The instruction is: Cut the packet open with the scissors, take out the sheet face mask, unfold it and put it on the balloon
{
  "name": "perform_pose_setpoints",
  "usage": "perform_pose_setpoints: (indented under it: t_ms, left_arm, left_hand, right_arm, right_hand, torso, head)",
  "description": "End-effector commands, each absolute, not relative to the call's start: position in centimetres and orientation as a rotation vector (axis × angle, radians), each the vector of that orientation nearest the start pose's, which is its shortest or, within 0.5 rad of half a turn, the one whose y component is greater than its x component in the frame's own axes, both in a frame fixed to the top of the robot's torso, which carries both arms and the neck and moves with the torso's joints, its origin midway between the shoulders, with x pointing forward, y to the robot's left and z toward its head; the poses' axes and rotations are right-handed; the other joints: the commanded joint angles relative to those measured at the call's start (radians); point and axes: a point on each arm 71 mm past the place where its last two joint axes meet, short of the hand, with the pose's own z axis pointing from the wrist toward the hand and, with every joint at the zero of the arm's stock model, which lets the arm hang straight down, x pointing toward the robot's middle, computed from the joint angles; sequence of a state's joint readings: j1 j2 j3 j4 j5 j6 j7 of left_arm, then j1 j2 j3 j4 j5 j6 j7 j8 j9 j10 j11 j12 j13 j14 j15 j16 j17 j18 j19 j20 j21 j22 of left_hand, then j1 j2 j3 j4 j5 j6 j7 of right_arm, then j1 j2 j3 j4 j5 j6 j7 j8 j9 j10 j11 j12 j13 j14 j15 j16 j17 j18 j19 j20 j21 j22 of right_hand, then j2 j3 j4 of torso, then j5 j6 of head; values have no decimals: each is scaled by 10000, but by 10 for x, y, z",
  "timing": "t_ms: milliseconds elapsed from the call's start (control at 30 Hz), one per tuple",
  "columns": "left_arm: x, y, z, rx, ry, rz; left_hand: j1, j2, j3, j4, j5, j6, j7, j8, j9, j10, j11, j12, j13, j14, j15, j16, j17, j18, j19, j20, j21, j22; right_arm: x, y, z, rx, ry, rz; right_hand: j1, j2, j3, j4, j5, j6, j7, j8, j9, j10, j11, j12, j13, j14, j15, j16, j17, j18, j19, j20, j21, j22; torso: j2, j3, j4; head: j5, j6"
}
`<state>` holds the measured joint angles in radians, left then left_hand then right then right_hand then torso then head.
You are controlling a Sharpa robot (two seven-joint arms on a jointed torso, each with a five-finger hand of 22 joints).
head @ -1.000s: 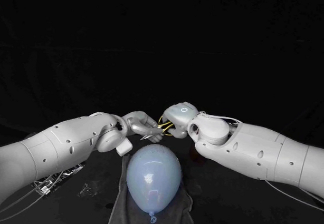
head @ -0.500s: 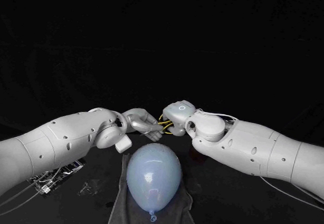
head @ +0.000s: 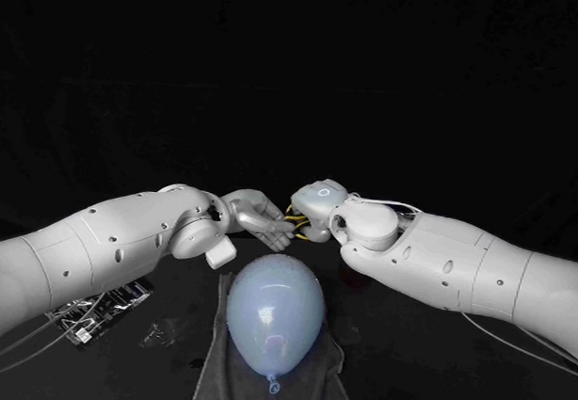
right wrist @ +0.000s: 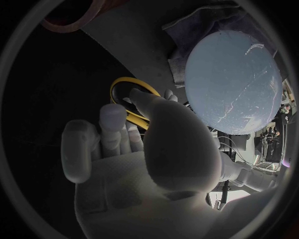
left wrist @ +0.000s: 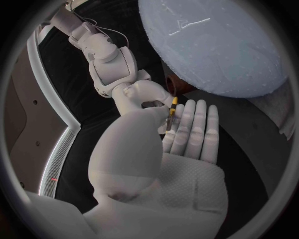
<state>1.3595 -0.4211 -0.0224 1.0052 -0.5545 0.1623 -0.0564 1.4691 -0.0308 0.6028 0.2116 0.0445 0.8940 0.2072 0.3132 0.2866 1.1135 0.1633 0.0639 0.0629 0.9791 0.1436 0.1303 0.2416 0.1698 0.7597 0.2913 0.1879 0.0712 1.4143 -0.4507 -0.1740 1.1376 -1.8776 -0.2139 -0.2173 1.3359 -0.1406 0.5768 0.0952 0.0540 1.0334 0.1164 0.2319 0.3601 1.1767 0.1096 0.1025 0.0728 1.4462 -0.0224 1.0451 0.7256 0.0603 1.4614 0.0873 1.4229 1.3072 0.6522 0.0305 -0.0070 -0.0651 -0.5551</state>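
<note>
1. Since a second ago the left hand (head: 253, 218) has been lifted a little and drawn closer to the right hand (head: 319, 205). The blade tip that pointed down at the balloon (head: 273, 312) is now tucked out of sight in the head view.
2. The scissors (head: 301, 226) are carried between the two hands, just beyond the balloon's far end.
3. The yellow handle loop is gripped by the right hand. The blade is seen lying between the left thumb and the flat, straight fingers, and is judged to be pinched there.
4. The balloon is resting on a dark cloth (head: 320, 392) on the worktop (head: 464, 385), knot towards the robot.
5. A shiny item (head: 100, 306), possibly the packet, is lying under the left arm. It cannot be identified for certain.
6. The step in hand is judged to be seating the scissors in the right hand, so cutting is not yet begun.
7. Next, the blade would need to be released and the packet fetched.
</note>
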Motion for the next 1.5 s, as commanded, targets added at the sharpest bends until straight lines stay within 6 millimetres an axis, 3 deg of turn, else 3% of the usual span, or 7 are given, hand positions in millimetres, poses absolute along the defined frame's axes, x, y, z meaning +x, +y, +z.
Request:
perform_pose_setpoints:
  t_ms: [33, 667, 967, 1200, 1333, 1367, 1500]
  left_arm:
    - [562, 78, -121, -3184, 20630, -14851]
    - [563, 82, -114, -4295, 20619, -15272]
    - [570, 93, -114, -4936, 20322, -14629]
    - [575, 105, -114, -5522, 20052, -14075]
    - [578, 111, -115, -5836, 19967, -13515]
    - [579, 113, -115, -5921, 19936, -13379]
    - [583, 122, -116, -6223, 19825, -12941]
  left_hand:
    - [-2, 119, 117, -134, 33, 98, 4, 85, 8, 43, -24, -6, 0, 11, -48, -33, 14, 51, 72, -7, 67, 13]
    - [-41, 120, 135, -176, 32, 108, -31, 115, 35, 83, -47, -2, 1, 48, -62, -18, 31, 53, 99, -17, 73, 12]
    - [-469, -460, -176, -162, 18, -133, 112, 30, 39, -271, 99, -56, -25, -236, 65, -196, -11, -5, -46, 0, -45, -39]
    - [-1731, -1880, -1989, 576, 33, -805, 628, -481, -194, -1196, 514, -7, 8, -1019, 412, -543, -126, -645, -1723, 15, -663, -162]
    - [-2470, -1745, -3379, 765, 52, -835, 657, -549, -240, -1308, 550, 46, 27, -1105, 438, -501, -106, -868, -2229, -3, -821, -177]
    - [-2568, -1057, -5842, 960, 79, -837, 769, -581, -265, -1332, 414, 57, 28, -1134, 475, -465, -91, -899, -2212, -8, -814, -163]
    - [-2582, -1589, -7142, 898, 70, -848, 677, -611, -289, -1371, 560, 52, 25, -1150, 446, -430, -77, -895, -2142, -10, -788, -150]
  right_arm:
    - [560, -98, -142, -6890, 14742, 2297]
    - [552, -106, -140, -6476, 14669, 3245]
    - [550, -116, -140, -6074, 14833, 2773]
    - [551, -124, -141, -5780, 15093, 2043]
    - [551, -128, -141, -5617, 15247, 1585]
    - [551, -128, -142, -5577, 15269, 1498]
    - [551, -132, -141, -5370, 15298, 1198]
  right_hand:
    - [-52, 157, -25, 15, -54, -109, -58, 34, 30, 1385, -650, 63, 17, 52, -69, 143, 144, -171, 170, -73, 68, 1198]
    - [-366, 632, -66, 270, -54, 477, -603, 909, 1059, 3376, -1347, 3363, 2174, 328, -664, 1691, 2177, -275, 363, -623, 411, 1619]
    - [-813, 686, -299, 881, -50, 508, -908, 1849, 2503, 3439, -1585, 10042, 9688, 602, -846, 3265, 4575, -336, 494, -805, 613, 1866]
    - [-1096, 725, -439, 1578, -48, 422, -1183, 3079, 4406, 3489, -1806, 12368, 12449, 702, -1015, 3785, 5508, -354, 534, -959, 662, 1954]
    - [-1127, 801, -404, 1710, -49, 368, -1223, 3282, 4816, 3505, -1846, 12575, 12715, 731, -1048, 3887, 5711, -354, 533, -995, 656, 1961]
    - [-1114, 802, -394, 1710, -50, 355, -1231, 3305, 4875, 3503, -1853, 12581, 12728, 734, -1052, 3899, 5734, -357, 540, -1000, 666, 1971]
    - [-1088, 810, -369, 1701, -49, 335, -1240, 3327, 4947, 3497, -1860, 12575, 12730, 735, -1058, 3907, 5753, -360, 547, -1006, 676, 1982]
  torso:
    - [7, 11, -4]
    - [10, 7, -7]
    - [10, -2, 2]
    - [19, -5, 2]
    - [18, -8, 2]
    - [16, -7, 1]
    - [19, 1, -4]
  head:
    - [12, 0]
    - [41, -19]
    - [43, -16]
    - [36, -11]
    - [31, -2]
    - [25, -5]
    - [13, 0]
